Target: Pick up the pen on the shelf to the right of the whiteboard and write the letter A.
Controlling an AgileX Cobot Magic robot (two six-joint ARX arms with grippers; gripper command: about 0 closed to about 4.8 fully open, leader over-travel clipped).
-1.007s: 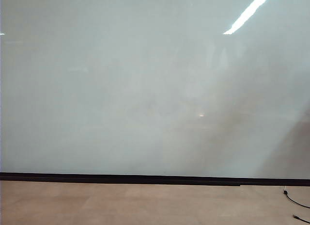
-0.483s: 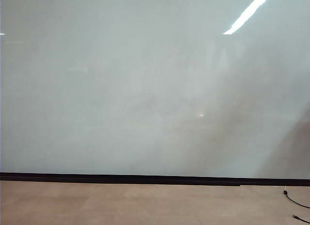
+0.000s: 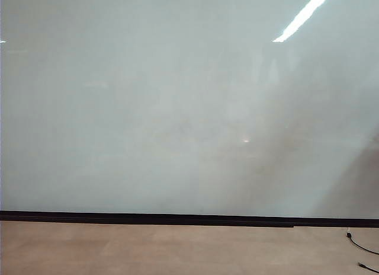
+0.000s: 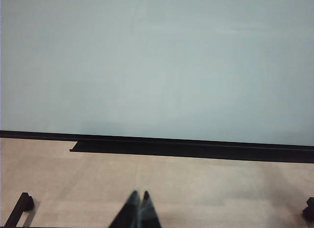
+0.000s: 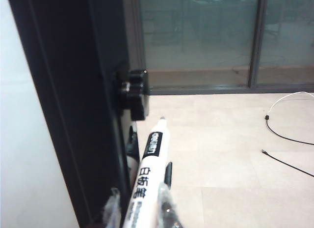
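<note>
Your slim white marker pen with black lettering (image 5: 147, 179) stands between the fingers of the right gripper (image 5: 140, 208), which is still closing around its barrel, tip pointing away from the claw. Just beside that claw rises the black frame (image 5: 73, 105) edging the large glossy pale whiteboard (image 3: 177, 109). Your left gripper (image 4: 139, 211) is pinched together, holding nothing, above the tan floor (image 4: 196, 188) facing the board.

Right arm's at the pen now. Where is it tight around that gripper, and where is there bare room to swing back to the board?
Tight: the right gripper straddles the pen hard beside the black frame and its knob. Free: the tan floor up to the cables, and the whole whiteboard above its black strip. The left gripper, shut, hangs low over the floor.
</note>
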